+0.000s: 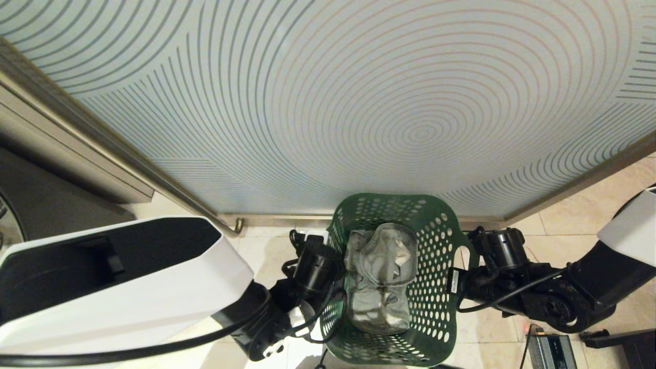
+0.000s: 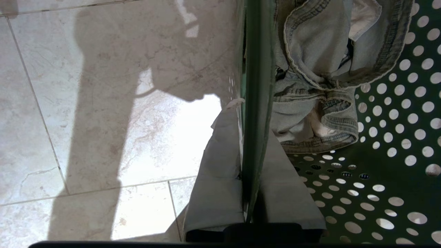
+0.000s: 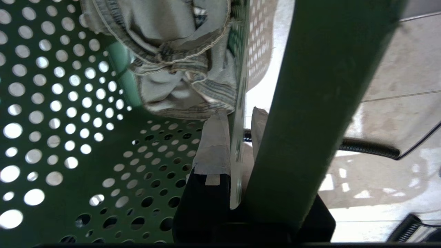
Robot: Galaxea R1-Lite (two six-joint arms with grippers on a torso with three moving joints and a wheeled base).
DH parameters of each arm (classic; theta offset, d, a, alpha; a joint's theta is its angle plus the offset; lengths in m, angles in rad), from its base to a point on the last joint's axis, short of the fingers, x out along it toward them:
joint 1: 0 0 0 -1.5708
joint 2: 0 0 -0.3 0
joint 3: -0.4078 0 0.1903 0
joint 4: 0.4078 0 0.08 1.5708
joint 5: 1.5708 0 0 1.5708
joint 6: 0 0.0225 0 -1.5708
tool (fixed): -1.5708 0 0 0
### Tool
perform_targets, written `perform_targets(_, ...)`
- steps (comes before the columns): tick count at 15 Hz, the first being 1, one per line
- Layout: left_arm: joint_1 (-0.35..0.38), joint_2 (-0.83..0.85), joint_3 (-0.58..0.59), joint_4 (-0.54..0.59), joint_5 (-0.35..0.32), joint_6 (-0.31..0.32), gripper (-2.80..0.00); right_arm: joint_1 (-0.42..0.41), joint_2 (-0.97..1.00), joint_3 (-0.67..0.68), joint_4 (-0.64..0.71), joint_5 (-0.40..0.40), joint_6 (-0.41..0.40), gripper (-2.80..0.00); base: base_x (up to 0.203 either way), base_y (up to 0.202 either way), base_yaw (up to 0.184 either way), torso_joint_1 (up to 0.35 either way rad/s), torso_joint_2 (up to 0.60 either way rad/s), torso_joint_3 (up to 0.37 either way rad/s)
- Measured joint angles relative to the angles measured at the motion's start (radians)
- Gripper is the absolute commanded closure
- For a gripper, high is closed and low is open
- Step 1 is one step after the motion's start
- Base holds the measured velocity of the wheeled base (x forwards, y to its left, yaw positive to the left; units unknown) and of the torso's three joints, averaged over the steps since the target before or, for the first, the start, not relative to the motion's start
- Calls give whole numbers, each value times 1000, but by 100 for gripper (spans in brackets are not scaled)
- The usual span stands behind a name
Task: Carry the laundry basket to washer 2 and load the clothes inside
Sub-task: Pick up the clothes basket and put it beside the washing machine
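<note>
The green perforated laundry basket [image 1: 389, 197] stands on the tiled floor in front of me, with pale denim clothes [image 1: 384, 266] bunched inside. My left arm [image 1: 312, 266] reaches its left wall. There my left gripper [image 2: 253, 120] is shut on the basket wall [image 2: 255, 69], one finger outside and one inside beside the clothes [image 2: 317, 51]. My right arm [image 1: 505, 248] is at the right wall. My right gripper [image 3: 238, 113] pinches that wall below the thick rim [image 3: 306, 103], its taped inner finger close to the clothes [image 3: 172, 69]. Washer 2 is out of view.
A frosted panel with curved line patterns [image 1: 328, 102] rises just beyond the basket, with a metal rail [image 1: 154, 174] along its left edge. A dark cabinet front [image 1: 46, 195] is at far left. A grey box [image 1: 551, 351] and a black ribbed hose [image 3: 368, 148] lie on the floor to the right.
</note>
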Motion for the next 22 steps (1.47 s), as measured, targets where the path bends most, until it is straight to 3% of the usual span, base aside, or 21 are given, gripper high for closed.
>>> perform_targets(13,-36,-61,21,16,-11,0,0,6,-123,-4,93,-22,-75,0,0,0,0,0,0,0)
perform_targets(20,-41,-180,144,17,-70,-101,0,78,-241,0,98,-19,-74,0,0,0,0,0,0,0)
perform_targets(22,-41,-196,160,23,-97,-104,0,84,-255,-2,116,-21,-74,0,0,0,0,0,0,0)
